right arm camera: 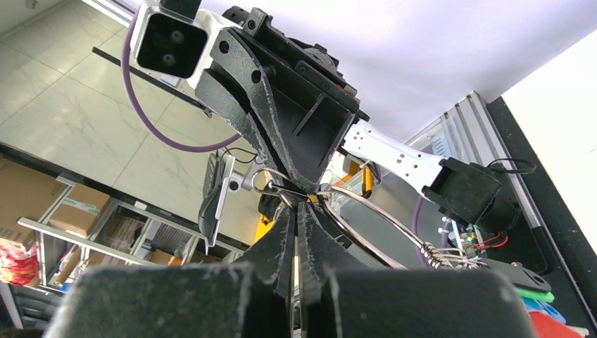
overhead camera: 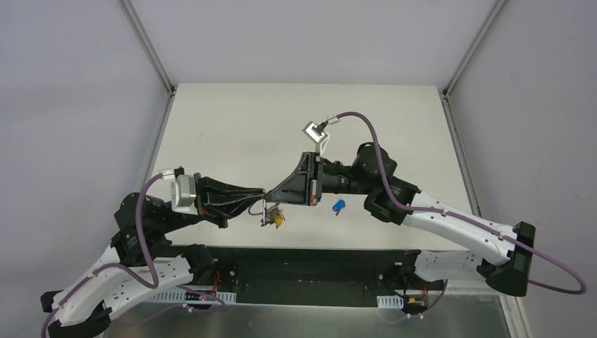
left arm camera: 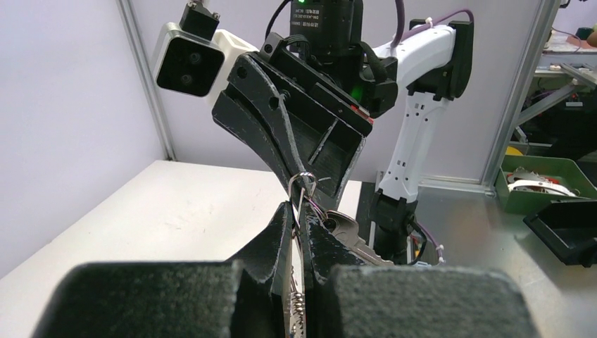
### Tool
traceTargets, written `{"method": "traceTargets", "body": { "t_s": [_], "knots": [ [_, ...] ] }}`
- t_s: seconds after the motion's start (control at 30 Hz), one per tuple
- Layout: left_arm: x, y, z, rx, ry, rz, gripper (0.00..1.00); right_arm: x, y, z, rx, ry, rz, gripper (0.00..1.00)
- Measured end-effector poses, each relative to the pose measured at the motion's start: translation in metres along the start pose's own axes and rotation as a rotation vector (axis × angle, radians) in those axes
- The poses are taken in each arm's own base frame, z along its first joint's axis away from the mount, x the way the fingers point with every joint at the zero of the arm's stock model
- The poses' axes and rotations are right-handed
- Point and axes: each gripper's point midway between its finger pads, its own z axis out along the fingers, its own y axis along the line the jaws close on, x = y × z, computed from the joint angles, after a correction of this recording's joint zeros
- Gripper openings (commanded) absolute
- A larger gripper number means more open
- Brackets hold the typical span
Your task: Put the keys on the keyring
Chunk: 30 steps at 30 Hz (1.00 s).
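Where the white table [overhead camera: 232, 127] stands between grey walls [overhead camera: 70, 105], left claw [left arm camera: 299, 211] and right claw [right arm camera: 296, 208] meet tip to tip, apart from its edges, both clamped shut on the ring [left arm camera: 301, 180]. Blue key [overhead camera: 338, 206]: flat on the table just beside the right claw, top view only. Wire loop [right arm camera: 380, 218]: all three views.

Probably a robotics lab (white-walled cell [overhead camera: 296, 35]); green parts bin [left arm camera: 542, 184], shelved cardboard boxes [right arm camera: 28, 204].

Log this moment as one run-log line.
left gripper: shut on keyring | right gripper: shut on keyring, tip to tip with left | blue-capped key: on table, not on ring
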Motion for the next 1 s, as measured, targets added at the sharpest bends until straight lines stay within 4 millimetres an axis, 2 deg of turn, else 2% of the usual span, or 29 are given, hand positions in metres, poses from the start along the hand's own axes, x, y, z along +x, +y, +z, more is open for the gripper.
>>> {"method": "traceTargets", "body": {
  "t_s": [0.47,1.0],
  "knots": [
    [0.010,0.013,-0.003,-0.077,0.042,-0.015,0.00,0.002,-0.011,0.000,0.109,-0.008,-0.039,0.00],
    [0.015,0.021,-0.004,-0.130,0.058,-0.022,0.00,0.002,-0.015,0.001,0.232,-0.033,-0.092,0.00]
  ]
}}
